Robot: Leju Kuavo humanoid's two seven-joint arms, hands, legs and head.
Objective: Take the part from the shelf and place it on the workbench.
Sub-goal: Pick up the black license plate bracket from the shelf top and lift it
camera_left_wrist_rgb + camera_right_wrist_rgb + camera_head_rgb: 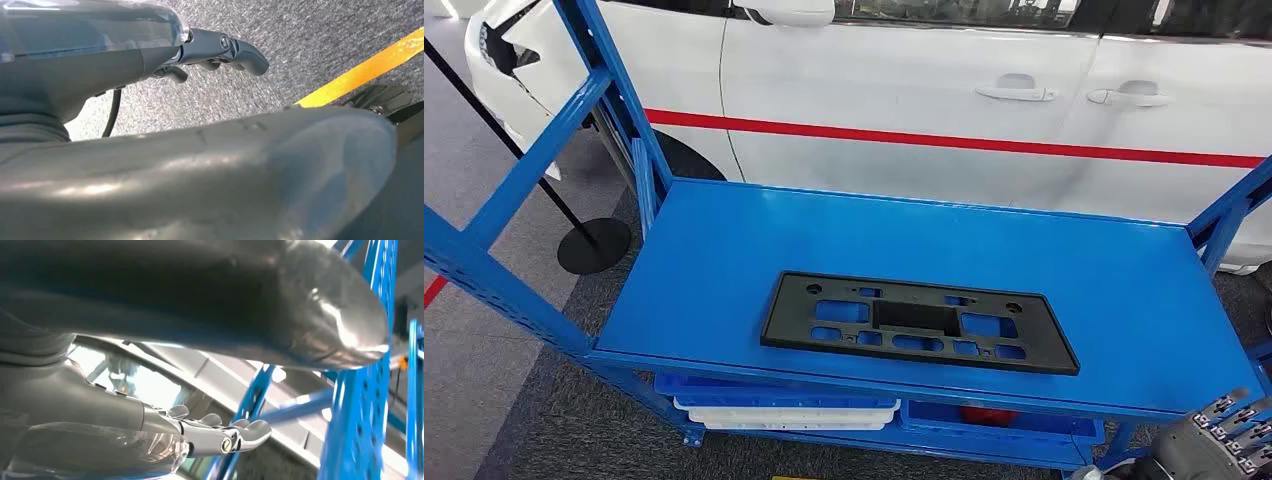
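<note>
- I see the flat black rectangular plastic part [919, 322], full of cut-out holes, lying on the top deck of the blue metal shelf [724, 250], near its front edge and roughly centred.
- My right hand [1224, 440] sits low at the shelf's front right corner, well apart from the part. In the right wrist view its fingers [235, 432] reach out straight beside the blue shelf posts, spread from the thumb, holding nothing.
- My left hand [150, 55] hangs over grey carpet with a yellow floor stripe [365, 70]; its dark fingers [240, 50] are extended and empty.
- A white car with a red stripe [984, 110] stands right behind the shelf.
- White and blue trays [784, 405] rest on the lower level.
</note>
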